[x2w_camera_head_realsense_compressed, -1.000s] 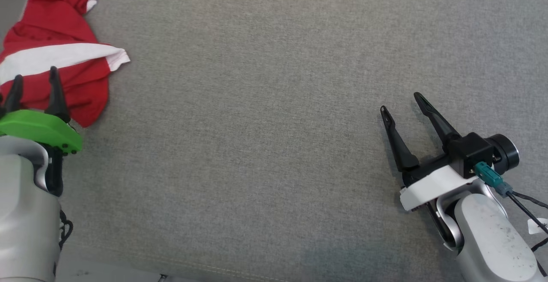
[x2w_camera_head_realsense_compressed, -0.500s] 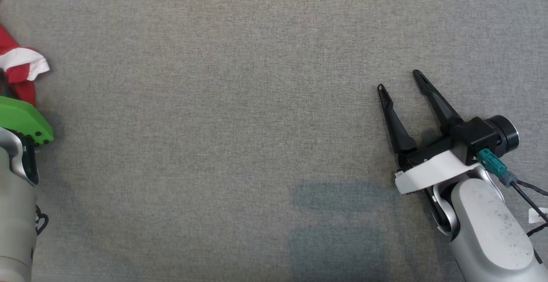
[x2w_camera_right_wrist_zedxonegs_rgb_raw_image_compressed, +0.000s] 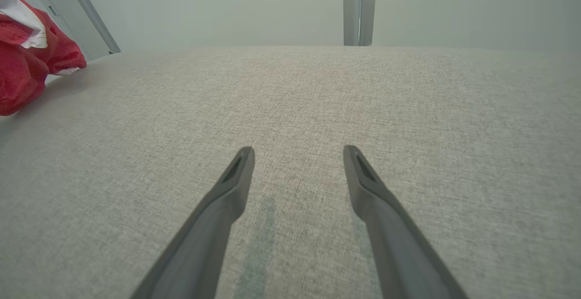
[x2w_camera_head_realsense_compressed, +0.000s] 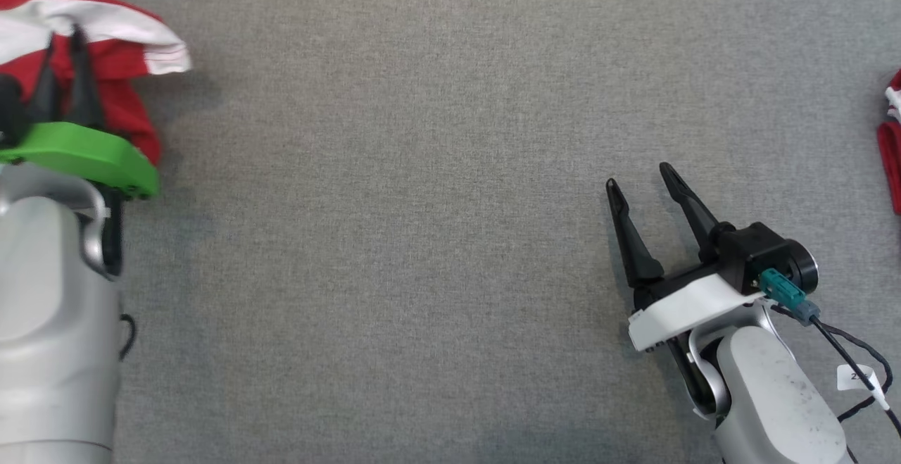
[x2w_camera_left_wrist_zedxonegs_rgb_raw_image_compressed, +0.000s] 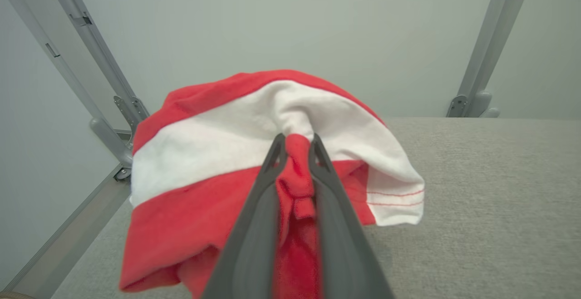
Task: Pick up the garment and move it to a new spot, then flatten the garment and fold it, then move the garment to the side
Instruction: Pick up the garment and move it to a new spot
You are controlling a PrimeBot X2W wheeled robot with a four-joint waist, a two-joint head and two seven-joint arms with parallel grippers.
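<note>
Left wrist view: the left end effector (x2w_camera_left_wrist_zedxonegs_rgb_raw_image_compressed: 297,140) clamps a fold of the garment (x2w_camera_left_wrist_zedxonegs_rgb_raw_image_compressed: 204,163).

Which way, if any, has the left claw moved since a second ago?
Yes: left claw closed, fingers drawing inward over its green mount, pinching the garment.

garment (x2w_camera_left_wrist_zedxonegs_rgb_raw_image_compressed: 213,167): red, white band | surface (x2w_camera_head_realsense_compressed: 422,239): grey weave | wrist cover (x2w_camera_head_realsense_compressed: 84,158): green

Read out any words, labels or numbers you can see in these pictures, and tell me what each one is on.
On the white tag hanging from the cable at the lower right of the head view: dark marks, too small and blurred to read.
On the garment: red and white cloth, no print or label to be seen.
</note>
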